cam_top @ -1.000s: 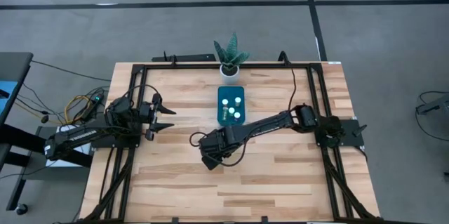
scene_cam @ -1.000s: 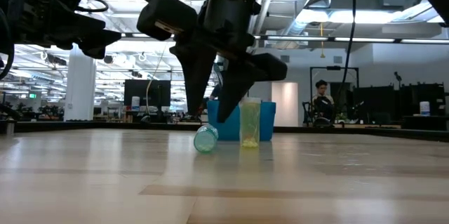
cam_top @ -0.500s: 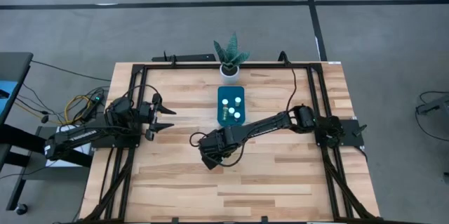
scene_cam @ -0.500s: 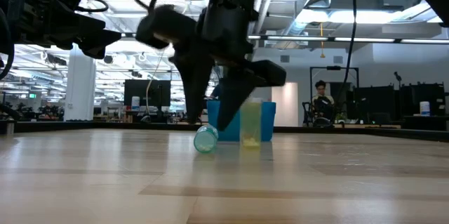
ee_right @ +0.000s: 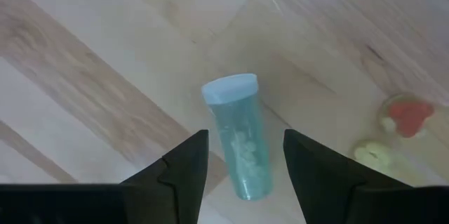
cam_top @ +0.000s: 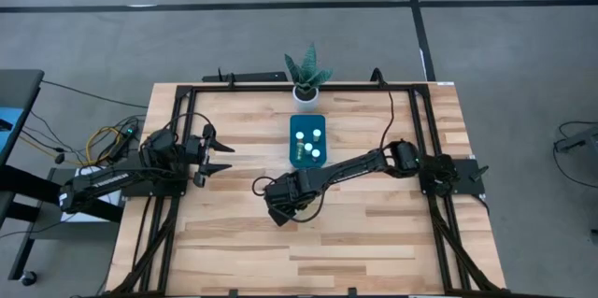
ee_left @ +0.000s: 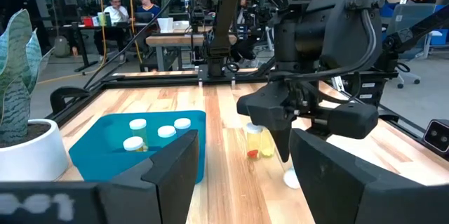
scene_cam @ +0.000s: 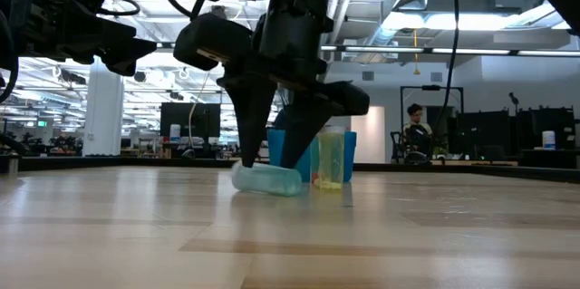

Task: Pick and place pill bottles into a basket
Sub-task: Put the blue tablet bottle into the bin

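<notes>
The right gripper [scene_cam: 272, 158] hangs low over the middle of the table [cam_top: 374, 233], its dark fingers [ee_right: 184, 164] spread part-way, wider than the bottle below them, and pointing down. Between and under them a pale blue-green pill bottle [ee_right: 240, 138] lies on its side on the wood, white cap toward the table's left side. In the wrist view there is a gap on each side between bottle and finger; the low view shows the fingertips down near the lying bottle [scene_cam: 265, 179], but whether they touch it cannot be told. The bottle is not lifted.

Just beside it stands an upright yellowish pill bottle [scene_cam: 330, 159] with a white cap, closer to the basket [cam_top: 307, 141]. The teal basket sits toward the table's far edge, near its middle, with several white-capped bottles [ee_left: 158, 132] inside. A white pot with a spiky green plant [cam_top: 306, 78] stands at the far edge behind the basket.

The left gripper [cam_top: 222, 158] waits near the table's left edge, raised off the wood, its fingers apart and holding nothing.
</notes>
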Motion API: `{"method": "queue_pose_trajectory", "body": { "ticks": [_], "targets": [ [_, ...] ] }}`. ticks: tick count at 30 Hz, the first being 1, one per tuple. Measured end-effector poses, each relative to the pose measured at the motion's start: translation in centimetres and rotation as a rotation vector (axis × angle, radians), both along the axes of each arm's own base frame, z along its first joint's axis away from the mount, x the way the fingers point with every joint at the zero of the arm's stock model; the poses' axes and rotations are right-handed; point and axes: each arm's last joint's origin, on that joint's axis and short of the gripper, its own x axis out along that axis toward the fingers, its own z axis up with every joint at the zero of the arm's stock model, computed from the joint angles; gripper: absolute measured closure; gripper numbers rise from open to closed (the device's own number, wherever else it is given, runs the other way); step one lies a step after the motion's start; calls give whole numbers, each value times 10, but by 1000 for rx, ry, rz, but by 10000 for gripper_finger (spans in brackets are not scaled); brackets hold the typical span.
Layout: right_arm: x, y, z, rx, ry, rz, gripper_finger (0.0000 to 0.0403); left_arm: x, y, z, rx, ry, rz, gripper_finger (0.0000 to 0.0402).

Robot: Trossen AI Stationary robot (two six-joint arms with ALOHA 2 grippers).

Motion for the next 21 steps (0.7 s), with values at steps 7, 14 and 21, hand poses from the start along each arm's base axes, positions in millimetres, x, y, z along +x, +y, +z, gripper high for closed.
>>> {"method": "queue_pose_trajectory", "body": {
  "ticks": [7,14,21],
  "targets": [
    [1,1,-5,-6,2,9,229,0,0,0,0,0,0,189],
    [5,12,-22,28,3,54,231,0,0,0,1,-2,0,189],
    [4,15,-24,32,15,52,256,0,0,0,0,-1,0,189]
  ]
}}
